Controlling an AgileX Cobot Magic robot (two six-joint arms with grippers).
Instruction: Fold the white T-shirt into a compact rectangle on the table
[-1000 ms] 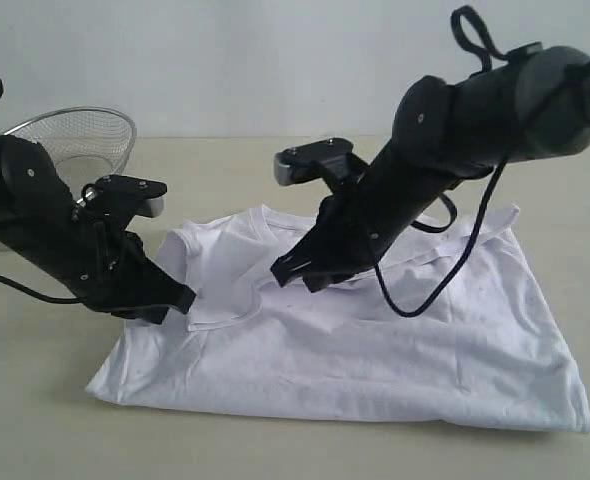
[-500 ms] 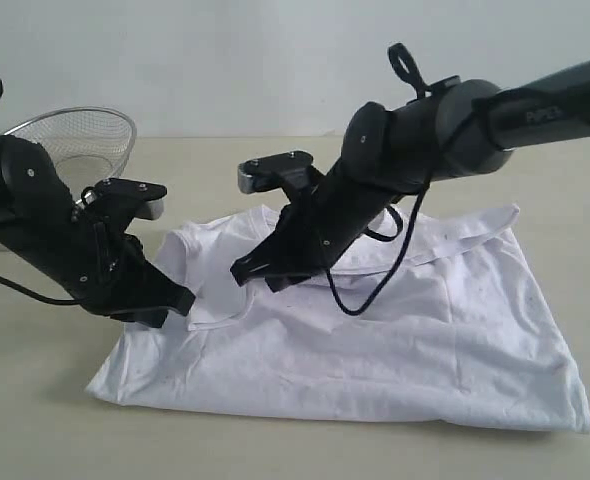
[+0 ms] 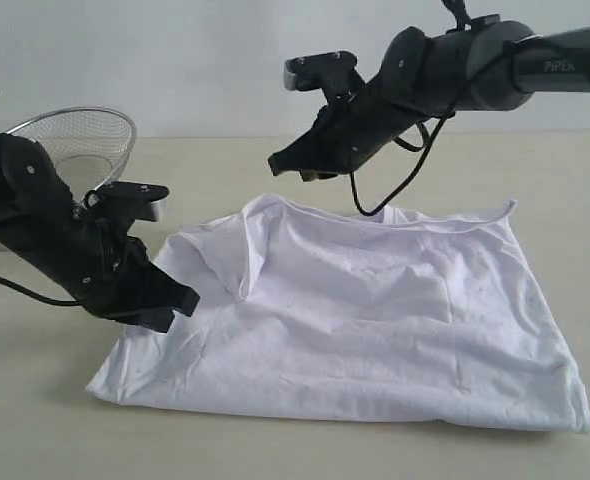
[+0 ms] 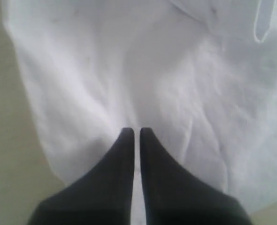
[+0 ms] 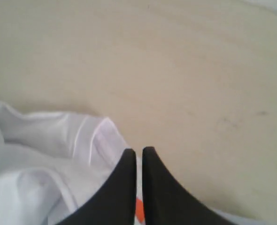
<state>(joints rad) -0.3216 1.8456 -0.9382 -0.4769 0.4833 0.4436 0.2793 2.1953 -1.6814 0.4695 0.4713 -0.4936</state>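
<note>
The white T-shirt (image 3: 375, 310) lies spread on the table (image 3: 35, 420), with one sleeve folded inward near its left side. My left gripper (image 3: 187, 300) rests low at the shirt's left edge, shut; in the left wrist view its tips (image 4: 136, 131) are together over white cloth (image 4: 129, 70), with nothing pinched. My right gripper (image 3: 275, 165) hangs shut in the air above the shirt's far edge. In the right wrist view it (image 5: 138, 151) points at bare table (image 5: 185, 70), with the collar (image 5: 35, 154) and the orange neck tag (image 5: 139, 211) beneath it.
A silver wire-mesh basket (image 3: 85, 140) stands at the back left, behind my left arm. A black cable (image 3: 375, 205) loops down from the right arm toward the shirt's far edge.
My right gripper has risen from the shirt's middle, up and toward the far edge. The cloth it was pressing now stands in a loose fold. My left arm has hardly moved.
</note>
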